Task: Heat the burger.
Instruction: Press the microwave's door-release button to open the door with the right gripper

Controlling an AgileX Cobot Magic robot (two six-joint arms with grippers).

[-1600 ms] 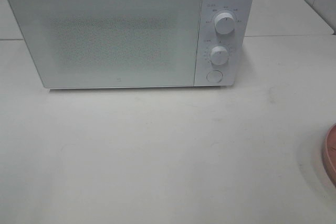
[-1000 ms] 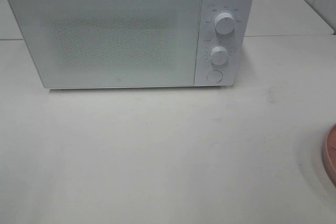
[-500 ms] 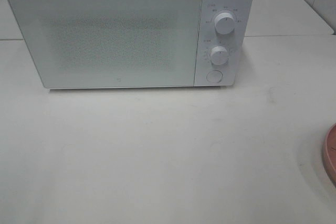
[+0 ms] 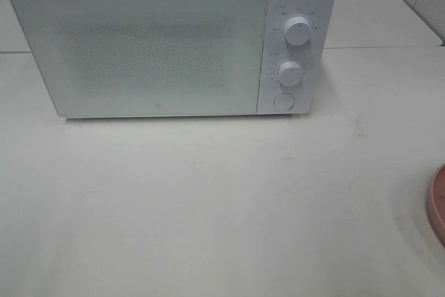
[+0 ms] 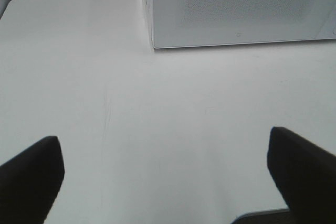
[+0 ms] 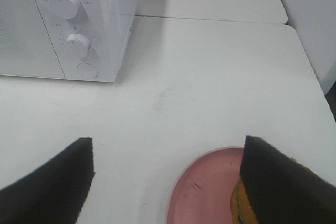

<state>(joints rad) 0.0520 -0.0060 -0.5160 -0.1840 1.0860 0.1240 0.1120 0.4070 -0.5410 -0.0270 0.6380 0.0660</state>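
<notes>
The microwave [image 4: 160, 46] stands at the back of the surface [image 4: 208, 206] with its door [image 4: 139, 46] shut. The burger [image 6: 237, 205] lies on the pink plate [image 6: 205, 187] at the right edge of the surface, well apart from the microwave. Only a small brown and yellow part of it shows in the right wrist view, because one finger of the right tool [image 6: 168, 150] covers the rest. In the high view only the rim of the plate [image 4: 438, 206] is seen, and no arm.

The task seems to be at its very start, and the step in hand is probably to open the door before the burger is lifted. The round button [image 4: 283, 101] under the two knobs looks like the door release, so it should be pressed straight and gently, so that the microwave does not slide back. The arm should stay out of the way of the door when it swings. For the later grasp, the fingers should come down on both sides of the bun and close softly, because a burger can squash or slip apart.

The left tool [image 5: 164, 140] has its fingers spread very wide above bare surface; it holds nothing and touches nothing. The right tool is also apart, a little less wide, and it hangs over the near edge of the plate. Nothing sits between its fingers; if the finger touches the burger cannot be told
</notes>
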